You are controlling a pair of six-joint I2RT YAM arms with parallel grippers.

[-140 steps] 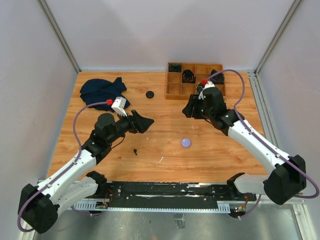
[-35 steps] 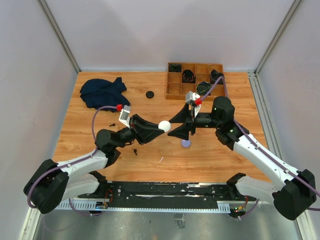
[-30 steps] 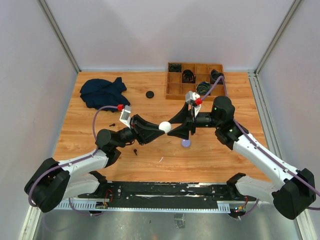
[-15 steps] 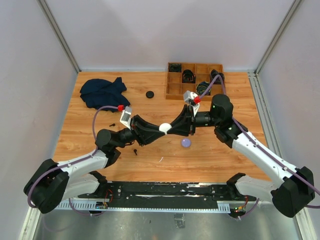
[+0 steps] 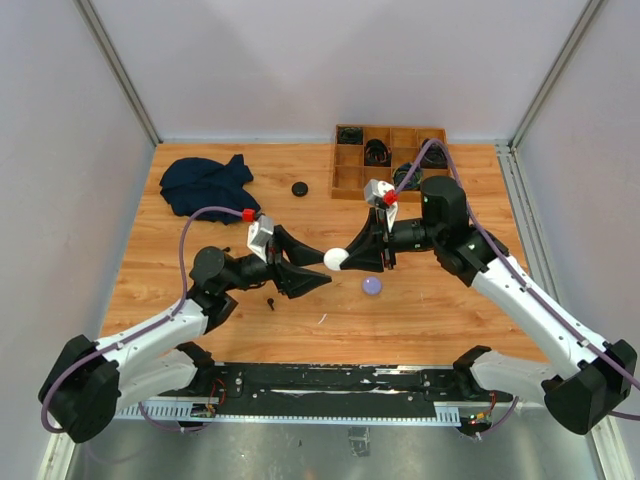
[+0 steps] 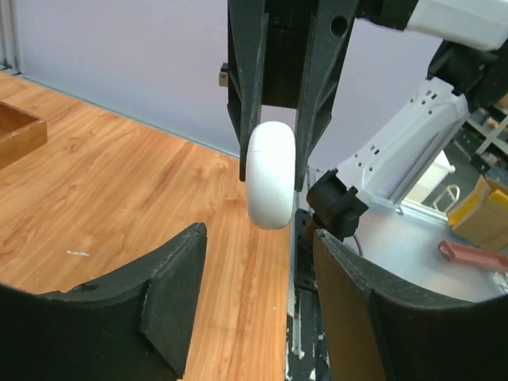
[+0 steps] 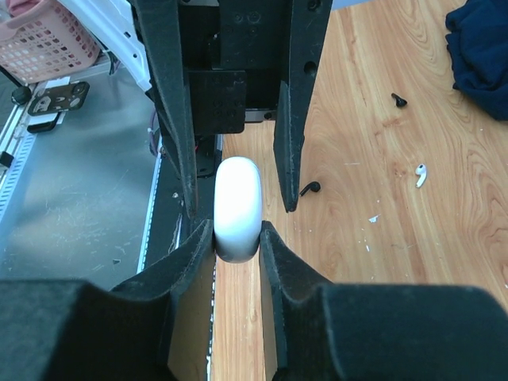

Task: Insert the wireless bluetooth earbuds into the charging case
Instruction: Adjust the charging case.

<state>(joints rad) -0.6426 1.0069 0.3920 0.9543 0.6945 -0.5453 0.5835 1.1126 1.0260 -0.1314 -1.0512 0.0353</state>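
1. Your right pincer (image 5: 347, 262) is clamping the white round case (image 5: 335, 258) by its two flat faces (it shows edge-on in both wrist views). It is holding the case in the air above the middle of the counter (image 5: 420, 330).
2. Your left pincer (image 5: 322, 268) is gaping wide and gripping nothing. Its fingers (image 6: 171, 294) are pointing at the case from the opposite side, one on each side of it, and I cannot tell whether they are touching it.
3. The earbuds are lying loose on the counter. A black earbud (image 7: 311, 188) is lying near the pincers, a white earbud (image 7: 420, 175) beside it, and a second black earbud (image 7: 399, 99) nearer the blue cloth (image 5: 205, 185).
4. A purple case (image 5: 372, 285) is resting on the counter just beside the right pincer, and a black case (image 5: 299, 188) is sitting near the wooden tray (image 5: 336, 170).
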